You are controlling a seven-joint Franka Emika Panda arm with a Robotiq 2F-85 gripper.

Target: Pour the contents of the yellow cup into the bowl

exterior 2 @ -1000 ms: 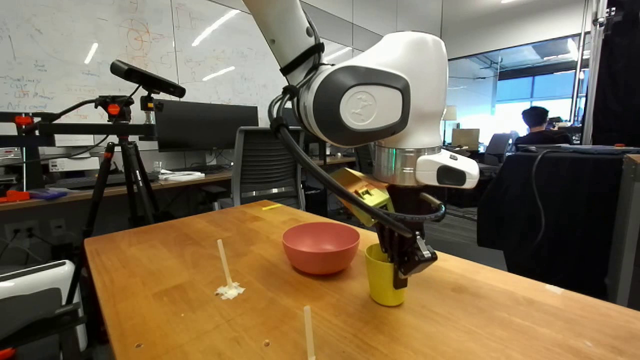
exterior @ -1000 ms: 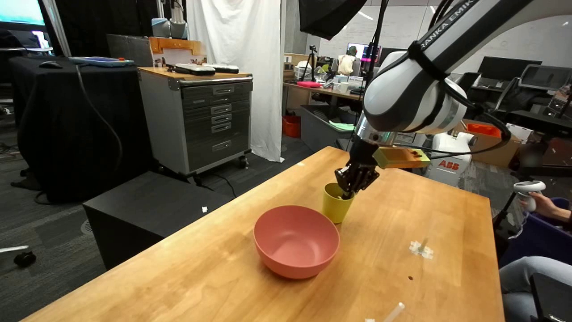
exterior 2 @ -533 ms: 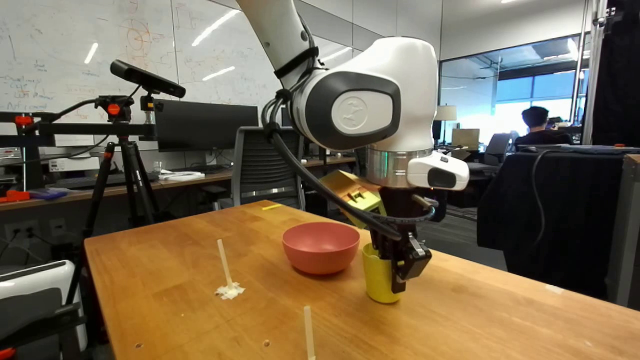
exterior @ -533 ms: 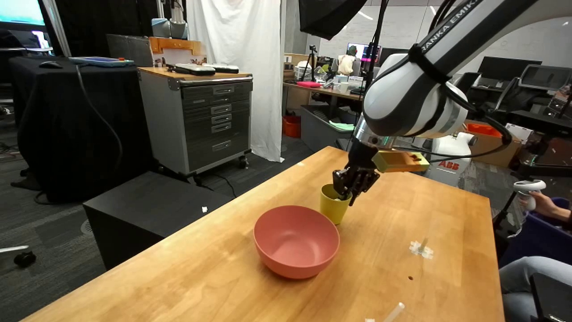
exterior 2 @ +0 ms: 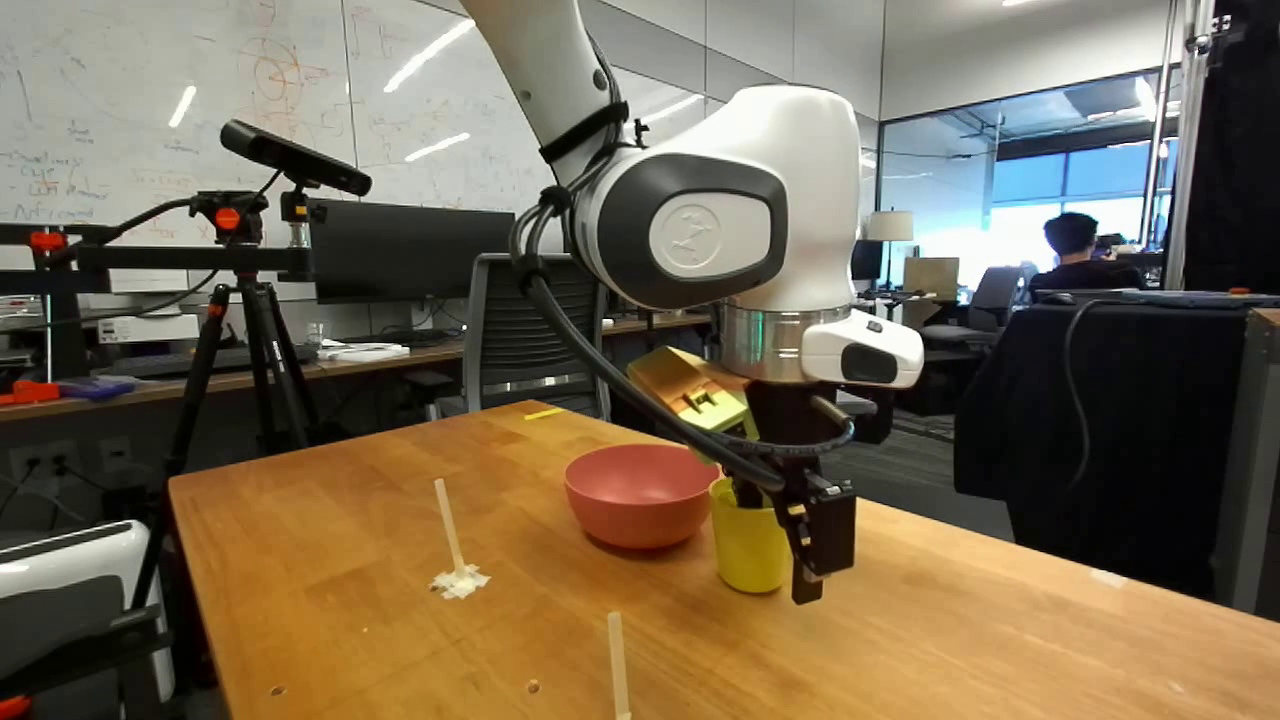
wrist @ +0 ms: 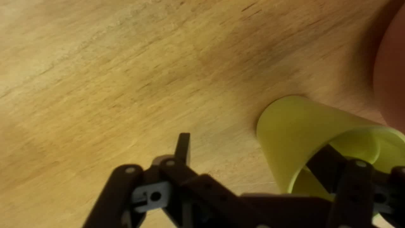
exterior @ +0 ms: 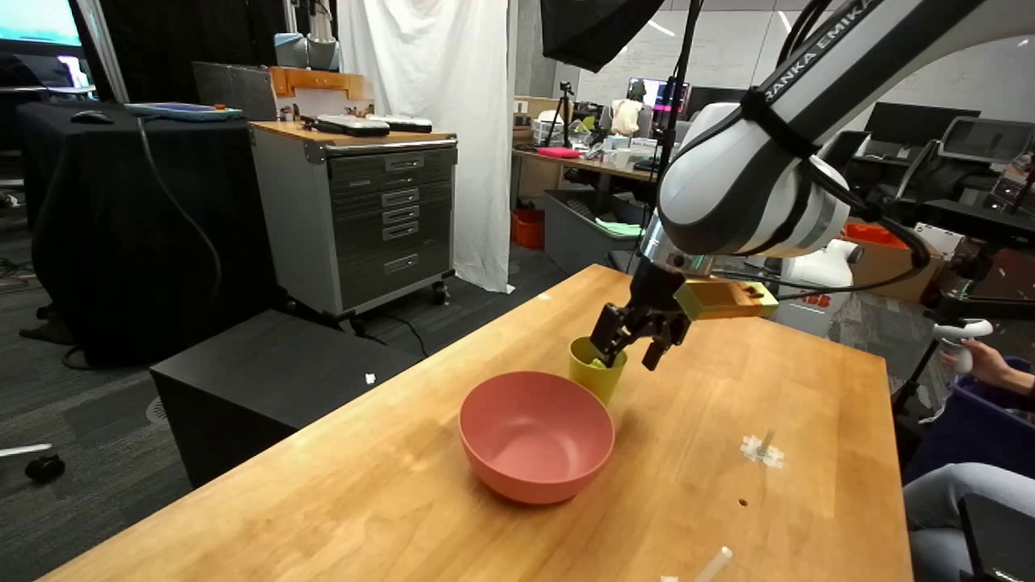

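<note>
Pincer (exterior: 628,364) wider, cup (exterior 2: 748,550) nearer bowl (exterior 2: 638,515)

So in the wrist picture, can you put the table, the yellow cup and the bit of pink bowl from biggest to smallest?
Largest: the table, filling most of the picture.
Next: the yellow cup.
Smallest: the bit of pink bowl; the rest is cut off, so its whole size can't be told here.

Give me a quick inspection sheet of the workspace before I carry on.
Surface: wooden table, grain visible.
Yellow cup: upright beside the bowl.
Contents: pale patch inside the cup; amount unclear.
Bowl: upright, no pieces seen inside.
Clutter: pale stick in white tape, second stick nearby.
Claw: open, astride the cup's rim.
Cables: black cable hanging alongside the arm.
Surroundings: person's hand holding a white controller; drawer cabinet.
</note>
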